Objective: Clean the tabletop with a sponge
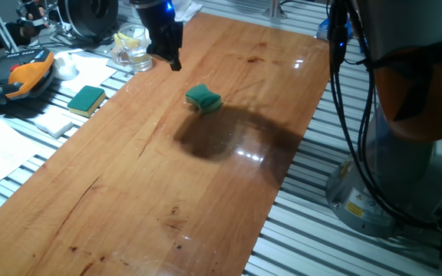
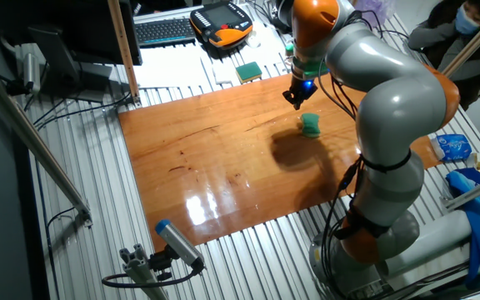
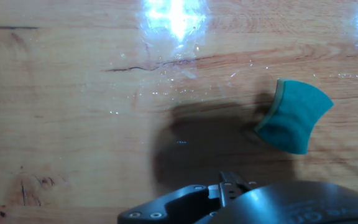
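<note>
The teal-green sponge (image 1: 203, 98) lies loose on the reddish-brown tabletop (image 1: 167, 192), towards its far end. It also shows in the other fixed view (image 2: 311, 125) and at the right of the hand view (image 3: 294, 121), with its yellowish edge turned left. My gripper (image 1: 175, 64) hangs above the board, to the left of and behind the sponge, apart from it. Its fingers look closed together and hold nothing. The other fixed view shows the gripper (image 2: 297, 102) just up-left of the sponge. In the hand view only the gripper's dark body (image 3: 232, 183) shows at the bottom edge, over the tabletop (image 3: 73, 93).
A flat rectangular green sponge (image 1: 87, 100) lies by a white pad just off the board's left edge. A glass mug (image 1: 133, 47) and an orange teach pendant (image 1: 25, 77) stand near it. The robot base (image 1: 405, 153) and cables stand at the right on the ribbed metal frame.
</note>
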Robot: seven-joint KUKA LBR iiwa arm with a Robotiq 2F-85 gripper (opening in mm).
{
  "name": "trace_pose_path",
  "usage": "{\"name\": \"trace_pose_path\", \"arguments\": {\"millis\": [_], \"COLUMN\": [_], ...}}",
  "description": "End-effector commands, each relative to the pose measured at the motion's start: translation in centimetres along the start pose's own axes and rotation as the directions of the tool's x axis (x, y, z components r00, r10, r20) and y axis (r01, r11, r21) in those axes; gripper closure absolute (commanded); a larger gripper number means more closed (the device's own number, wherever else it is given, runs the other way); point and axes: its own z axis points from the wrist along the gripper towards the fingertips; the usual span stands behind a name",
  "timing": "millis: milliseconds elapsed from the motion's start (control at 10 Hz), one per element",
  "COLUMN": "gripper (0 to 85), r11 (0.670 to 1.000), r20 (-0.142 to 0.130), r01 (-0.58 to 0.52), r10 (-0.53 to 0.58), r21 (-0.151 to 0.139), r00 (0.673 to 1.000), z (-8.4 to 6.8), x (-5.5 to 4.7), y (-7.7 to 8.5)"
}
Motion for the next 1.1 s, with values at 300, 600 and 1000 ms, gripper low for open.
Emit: {"name": "trace_pose_path", "arguments": {"millis": [300, 600, 1000], "gripper": [85.0, 85.0, 85.0], "r11": [0.999, 0.998, 0.987], "r20": [0.025, 0.034, 0.084], "r01": [-0.033, -0.025, -0.162], "r10": [0.033, 0.027, 0.16], "r21": [-0.005, -0.049, 0.021], "r00": [0.999, 0.999, 0.984], "z": [0.0, 0.0, 0.0], "x": [0.0, 0.0, 0.0], "y": [-0.01, -0.01, -0.01]}}
